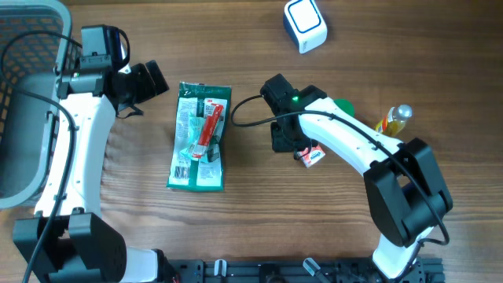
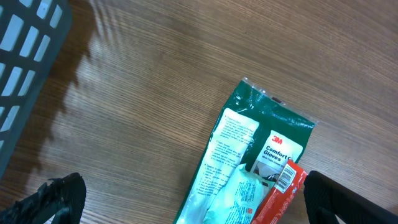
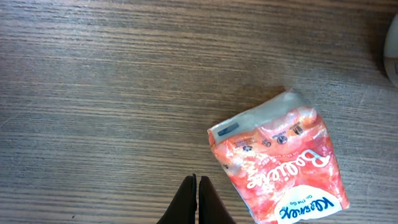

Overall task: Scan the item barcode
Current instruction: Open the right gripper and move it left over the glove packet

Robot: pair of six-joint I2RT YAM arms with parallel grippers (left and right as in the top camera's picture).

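Right tool (image 3: 198,198) closed near tissue pack (image 3: 280,165); gloves pack (image 1: 196,177) outside basket (image 2: 18,56)

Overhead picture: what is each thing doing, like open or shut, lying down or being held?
left gripper: open, holding nothing.
right gripper: shut, holding nothing.
glove pack: lying flat on the table, not held.
red packet: lying on top of the glove pack, barcode showing.
tissue pack: lying flat beside the right gripper, not held.
scanner: sitting on the table, untouched.
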